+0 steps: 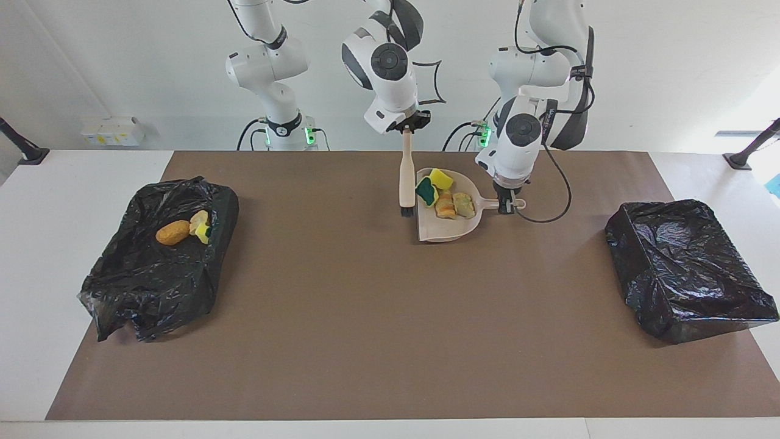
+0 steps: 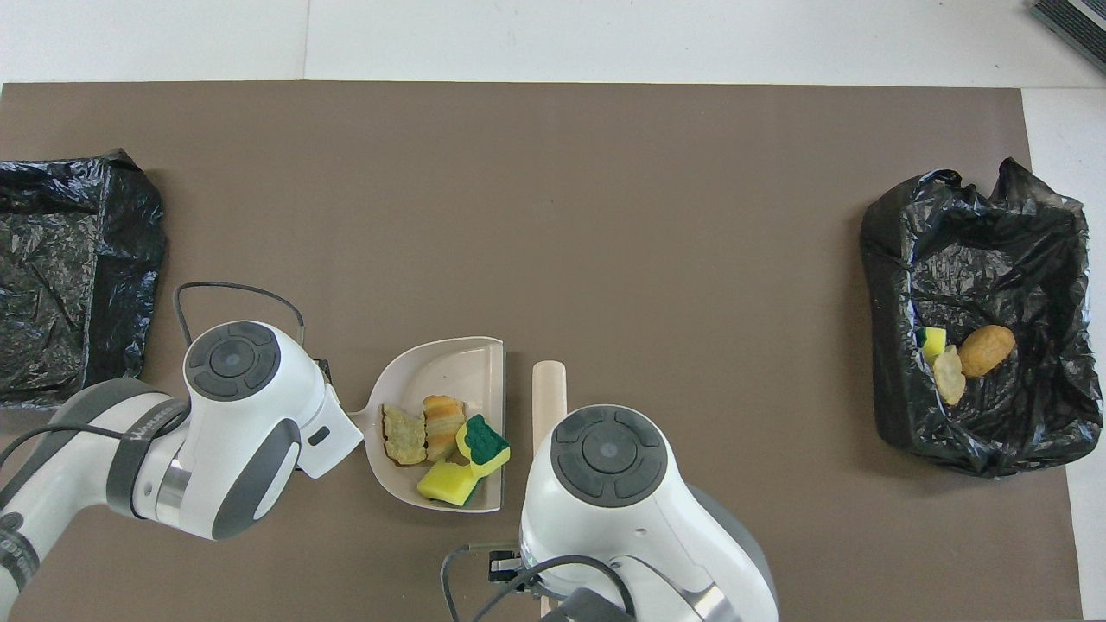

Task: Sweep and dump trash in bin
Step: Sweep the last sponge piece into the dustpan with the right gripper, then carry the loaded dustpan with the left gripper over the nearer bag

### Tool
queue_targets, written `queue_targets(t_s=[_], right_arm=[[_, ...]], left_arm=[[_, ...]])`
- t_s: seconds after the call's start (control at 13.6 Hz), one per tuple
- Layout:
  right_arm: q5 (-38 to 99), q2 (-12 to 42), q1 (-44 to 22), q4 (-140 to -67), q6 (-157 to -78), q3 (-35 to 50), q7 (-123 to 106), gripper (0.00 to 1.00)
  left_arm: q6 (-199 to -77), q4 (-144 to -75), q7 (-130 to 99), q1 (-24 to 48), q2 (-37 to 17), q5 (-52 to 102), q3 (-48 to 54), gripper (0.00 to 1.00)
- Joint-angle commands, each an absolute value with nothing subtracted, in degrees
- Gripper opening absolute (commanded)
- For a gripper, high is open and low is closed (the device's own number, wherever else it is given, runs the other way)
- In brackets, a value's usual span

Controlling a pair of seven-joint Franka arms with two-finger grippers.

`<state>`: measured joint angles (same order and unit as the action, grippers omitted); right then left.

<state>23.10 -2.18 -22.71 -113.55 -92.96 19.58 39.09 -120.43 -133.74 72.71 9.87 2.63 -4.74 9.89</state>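
My left gripper [image 1: 505, 206] is shut on the handle of the beige dustpan [image 1: 443, 230]. The pan holds several pieces of trash: a yellow sponge chunk [image 1: 440, 178], a green-backed sponge chunk [image 1: 426, 191], an orange-striped wedge [image 1: 444, 205] and a beige lump [image 1: 464, 205]. They also show in the overhead view, where the pan [image 2: 449, 367] is beside the brush. My right gripper [image 1: 407, 129] is shut on the beige brush [image 1: 406, 177], which is held aslant just beside the pan's open edge, apart from it. In the overhead view both grippers are hidden under their arms.
A black-bagged bin [image 1: 152, 274] at the right arm's end of the table holds a brown oval lump [image 1: 172, 232], a beige lump and a yellow sponge chunk [image 1: 201, 225]. A second black-bagged bin [image 1: 682, 268] stands at the left arm's end. Brown mat [image 1: 365, 317] covers the table.
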Motion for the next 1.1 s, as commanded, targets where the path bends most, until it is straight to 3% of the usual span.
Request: queue_targets(t_s=[0.0,0.29,0.59,1.03], right_arm=[[22.7,-3.4,-19.3,-114.7,-91.7,20.2,40.0,0.00],[23.1,-4.5,-19.2,-121.3,-96.7,20.7,40.2,0.00],[25.2,-3.9,-23.9,-126.4,-107.2,20.7,40.0,0.00],[25.2,-1.3,-27.1,-131.1,-115.1,20.7,38.2,0.00]], left_arm=[[-114.6,-126.4,78.4,4.9,0.7,-3.5,10.1,0.00],[-105.2,-110.7,82.1,-0.1,-6.8,-4.3,10.0,0.00],[-100.1,-99.8,85.6,-5.1,-11.1,-6.9,10.0,0.00],[-94.8,-85.6,93.5,-16.6,-17.2,-12.6,10.0,0.00]])
